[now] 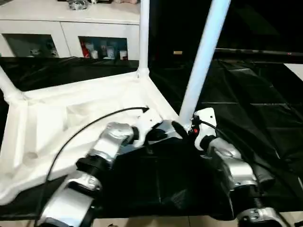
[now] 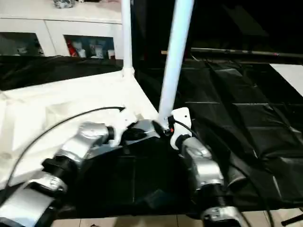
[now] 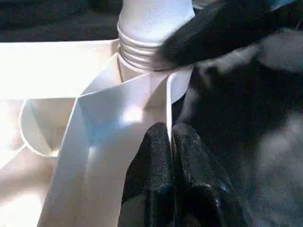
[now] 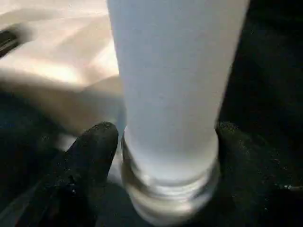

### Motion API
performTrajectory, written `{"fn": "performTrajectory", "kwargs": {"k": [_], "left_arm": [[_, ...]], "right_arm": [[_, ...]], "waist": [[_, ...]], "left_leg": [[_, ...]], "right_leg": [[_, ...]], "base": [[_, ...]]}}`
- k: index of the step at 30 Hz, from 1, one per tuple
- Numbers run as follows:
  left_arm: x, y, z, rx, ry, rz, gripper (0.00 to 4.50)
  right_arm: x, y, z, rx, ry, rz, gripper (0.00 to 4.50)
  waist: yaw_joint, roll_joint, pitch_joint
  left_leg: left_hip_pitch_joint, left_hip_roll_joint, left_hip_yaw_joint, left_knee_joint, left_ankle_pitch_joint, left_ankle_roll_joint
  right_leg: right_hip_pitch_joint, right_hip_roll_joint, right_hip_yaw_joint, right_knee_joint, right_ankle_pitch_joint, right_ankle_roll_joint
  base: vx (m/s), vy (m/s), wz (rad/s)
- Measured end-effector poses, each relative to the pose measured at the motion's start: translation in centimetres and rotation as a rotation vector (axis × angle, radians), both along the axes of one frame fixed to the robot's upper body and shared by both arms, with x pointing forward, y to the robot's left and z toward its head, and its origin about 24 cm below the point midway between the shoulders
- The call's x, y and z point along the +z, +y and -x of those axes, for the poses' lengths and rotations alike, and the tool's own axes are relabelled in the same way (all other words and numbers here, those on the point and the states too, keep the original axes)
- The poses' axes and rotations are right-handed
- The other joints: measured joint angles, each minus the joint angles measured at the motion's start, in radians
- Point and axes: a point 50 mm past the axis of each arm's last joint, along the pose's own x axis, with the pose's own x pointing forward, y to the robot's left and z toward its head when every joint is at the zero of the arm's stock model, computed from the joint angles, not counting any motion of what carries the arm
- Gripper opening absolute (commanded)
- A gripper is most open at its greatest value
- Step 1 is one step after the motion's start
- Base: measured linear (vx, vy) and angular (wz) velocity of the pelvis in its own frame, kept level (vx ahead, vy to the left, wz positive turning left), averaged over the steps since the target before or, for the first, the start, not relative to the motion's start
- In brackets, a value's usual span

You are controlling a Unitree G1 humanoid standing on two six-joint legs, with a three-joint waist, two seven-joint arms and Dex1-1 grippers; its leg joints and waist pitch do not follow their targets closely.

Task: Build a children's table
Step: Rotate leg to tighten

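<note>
The children's table top (image 1: 71, 113) lies upside down on the black-covered work table (image 1: 251, 109). White legs stand in its far corner socket (image 1: 143, 38) and at its left corner (image 1: 7, 84). A third leg (image 1: 204, 56) rises tilted from the near right corner socket, its threaded end (image 3: 142, 52) sitting at the socket mouth. My right gripper (image 4: 168, 142) is shut on this leg just above the thread, one finger (image 4: 92, 151) on each side. My left gripper (image 3: 169, 137) is shut on the top's thin rim wall (image 3: 166, 104) beside that socket.
A white cabinet (image 1: 71, 28) with glass doors stands behind the work table. A black cable (image 1: 85, 125) arcs over my left forearm. A dark rod (image 1: 258, 53) lies across the back right, and the table's front edge runs just under my forearms.
</note>
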Motion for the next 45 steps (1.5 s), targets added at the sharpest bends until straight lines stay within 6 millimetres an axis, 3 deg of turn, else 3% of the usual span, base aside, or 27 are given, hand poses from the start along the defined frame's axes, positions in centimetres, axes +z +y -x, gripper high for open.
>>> {"fn": "performTrajectory", "kwargs": {"k": [6,10,12,14,20,29,34,39,45], "left_arm": [[0.5,2.1,1.3,-0.149,0.067,0.008,0.0],[0.8,2.7,1.8,-0.207,0.1,0.011,0.0],[0.7,2.8,1.9,-0.214,0.102,0.011,0.0],[0.7,2.8,2.0,-0.211,0.101,0.011,0.0],[0.6,3.0,2.1,-0.201,0.094,0.007,0.0],[0.7,3.0,2.2,-0.196,0.094,0.006,0.0],[0.1,2.0,1.5,-0.077,0.032,0.003,0.0],[-0.4,-0.8,0.4,0.064,-0.01,-0.002,0.0],[-0.7,-3.0,0.0,0.133,-0.045,-0.012,0.0]], "right_arm": [[1.3,-0.1,1.1,0.274,-0.002,0.034,3.47],[1.0,0.2,1.7,0.374,0.033,0.048,3.47],[0.9,0.2,1.8,0.391,0.041,0.056,3.47],[0.7,0.1,1.8,0.391,0.049,0.064,3.15],[0.3,0.0,1.8,0.383,0.06,0.063,2.78],[0.3,0.2,1.8,0.38,0.064,0.047,2.69],[-0.9,0.8,0.7,0.153,0.015,0.04,2.69],[-1.9,2.0,-0.7,-0.242,0.014,-0.032,2.68],[-2.3,2.9,-1.1,-0.427,-0.001,-0.026,2.68]], "waist": [[0.01,0.0,0.0],[0.018,-0.001,0.0],[0.021,-0.002,0.0],[0.026,-0.002,0.001],[0.026,-0.005,0.001],[0.025,-0.006,0.001],[0.009,-0.011,-0.003],[-0.007,-0.011,-0.002],[-0.008,-0.005,-0.001]], "left_leg": [[-0.001,0.001,0.001,-0.001,0.0,-0.001],[-0.004,0.001,0.003,0.0,0.0,0.001],[-0.003,0.001,0.004,0.0,0.0,0.001],[-0.003,0.001,0.004,0.0,0.0,0.001],[-0.001,0.001,0.004,0.0,0.0,0.0],[-0.001,0.001,0.004,0.0,0.0,0.0],[0.007,0.001,0.004,0.001,0.001,-0.002],[0.014,-0.001,0.002,0.001,0.001,-0.002],[0.014,-0.001,-0.001,0.001,0.0,-0.001]], "right_leg": [[-0.001,0.0,-0.001,0.002,0.004,-0.006],[-0.003,0.0,0.0,0.0,0.001,-0.007],[-0.003,0.0,0.0,0.0,0.001,-0.007],[-0.003,0.0,0.0,0.001,0.001,-0.007],[-0.002,0.0,0.0,0.002,0.001,-0.007],[-0.003,0.0,0.0,0.002,0.001,-0.007],[0.004,-0.001,0.001,0.002,0.0,-0.005],[0.009,-0.002,0.001,-0.003,-0.004,0.001],[0.012,-0.002,-0.002,-0.011,-0.006,0.003]], "base": [[0.0,0.0,0.0],[0.0,0.0,0.0],[0.0,0.0,0.0],[0.0,0.0,0.0],[0.0,0.0,0.0],[0.0,0.0,0.0],[0.0,0.0,0.0],[0.0,0.0,0.0],[0.0,0.0,0.0]]}}
